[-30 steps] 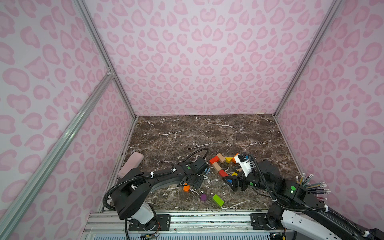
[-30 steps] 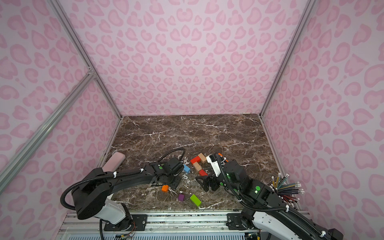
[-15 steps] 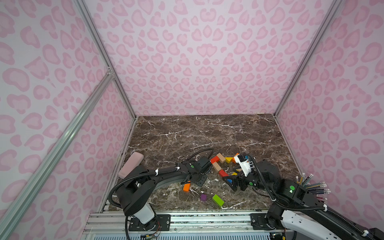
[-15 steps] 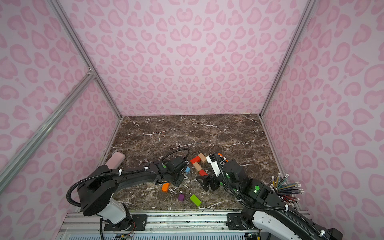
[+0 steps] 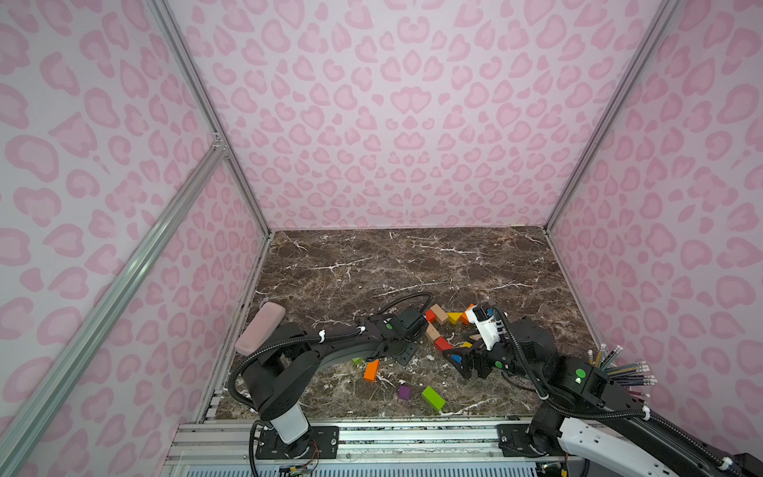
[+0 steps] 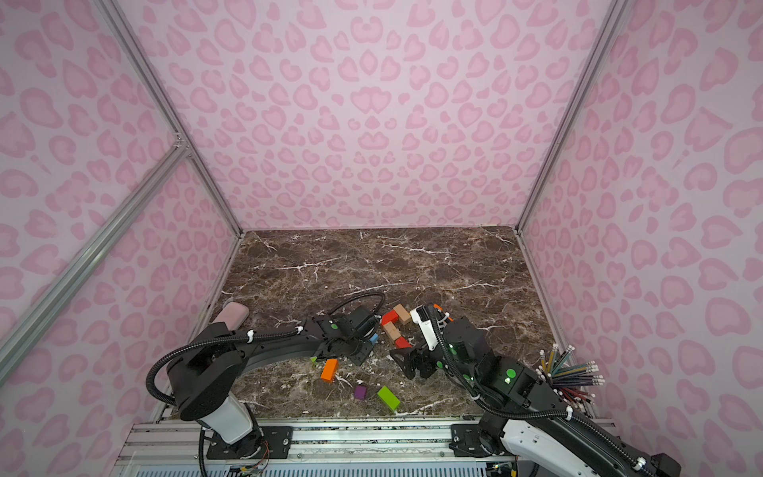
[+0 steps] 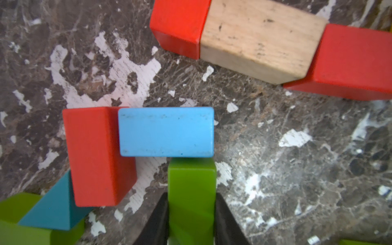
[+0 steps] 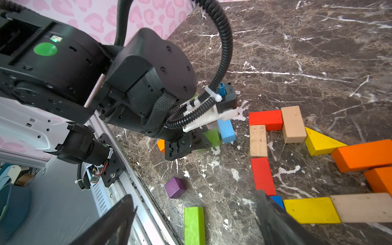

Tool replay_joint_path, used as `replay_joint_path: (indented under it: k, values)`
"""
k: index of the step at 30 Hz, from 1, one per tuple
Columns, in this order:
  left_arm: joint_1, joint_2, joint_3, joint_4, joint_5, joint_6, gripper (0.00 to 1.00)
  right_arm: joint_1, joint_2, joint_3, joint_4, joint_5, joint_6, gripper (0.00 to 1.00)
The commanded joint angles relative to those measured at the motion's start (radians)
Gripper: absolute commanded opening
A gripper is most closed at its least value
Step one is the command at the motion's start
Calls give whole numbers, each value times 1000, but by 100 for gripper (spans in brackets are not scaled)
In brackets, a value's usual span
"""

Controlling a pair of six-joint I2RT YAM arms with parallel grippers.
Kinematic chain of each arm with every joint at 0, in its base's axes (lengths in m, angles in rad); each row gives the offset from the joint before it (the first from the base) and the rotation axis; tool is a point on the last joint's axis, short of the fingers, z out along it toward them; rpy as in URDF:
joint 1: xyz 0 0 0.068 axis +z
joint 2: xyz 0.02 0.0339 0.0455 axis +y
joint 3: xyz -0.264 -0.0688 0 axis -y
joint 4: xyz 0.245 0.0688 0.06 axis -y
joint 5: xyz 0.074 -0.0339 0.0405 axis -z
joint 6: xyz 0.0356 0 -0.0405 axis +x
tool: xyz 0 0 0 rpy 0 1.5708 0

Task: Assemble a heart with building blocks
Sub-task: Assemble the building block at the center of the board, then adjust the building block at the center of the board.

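The left claw (image 7: 192, 212) is clenched on a green block (image 7: 192, 182). The block's end meets the side of a blue block (image 7: 166, 131), which lies beside a red block (image 7: 95, 154) on the counter (image 5: 371, 264), near the middle. Just right of them sits an outline of blocks (image 8: 263, 176) in red, tan, yellow and orange. The right claw (image 8: 195, 196) hangs released, jaws wide, at the outline's near side. A purple cube (image 5: 404, 392), a green brick (image 5: 433, 398) and an orange brick (image 5: 371, 369) lie loose nearer the front.

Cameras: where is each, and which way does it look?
Top views: high overhead, looking down on the brown marble table; left arm, right arm show.
Left wrist: above the left gripper's jaws, shut on a green wooden brick.
Right wrist: behind the open right gripper, facing the left arm.
Shared: both wrist views show the light blue wooden brick.
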Motion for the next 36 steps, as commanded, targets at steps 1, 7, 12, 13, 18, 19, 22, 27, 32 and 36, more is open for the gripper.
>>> replay_joint_path:
  k: [1, 7, 12, 13, 18, 19, 22, 27, 32, 36]
  values:
    - [0, 14, 6, 18, -9, 15, 31, 0, -1, 4, 14, 4, -1, 93]
    - [0, 15, 12, 19, -11, 17, 32, 0, 1, 3, 12, 2, -1, 93]
    - [0, 12, 17, 10, -7, 19, 35, 0, -3, 6, 10, -1, 0, 93]
    - [0, 7, 17, 9, -2, 19, 35, 0, -6, 6, 12, -2, 1, 93]
    - [-1, -53, 23, -17, 7, 5, 44, 0, -17, 3, 13, -10, 0, 93]
    - [-1, -70, 23, -24, 14, 2, 45, 0, -19, 4, 13, -12, 0, 93]
    - [-1, -128, 22, -48, 37, -9, 48, -1, -20, 7, 12, -16, 1, 93]
    - [-2, -246, 43, -76, 52, -34, 54, 0, -7, 3, 28, -28, 12, 93]
    - [34, -298, 116, -101, 60, -38, 57, 6, 6, -18, 88, -28, 72, 92]
    - [118, -321, 144, -81, 100, 3, 59, 50, 8, -27, 110, 61, 135, 92]
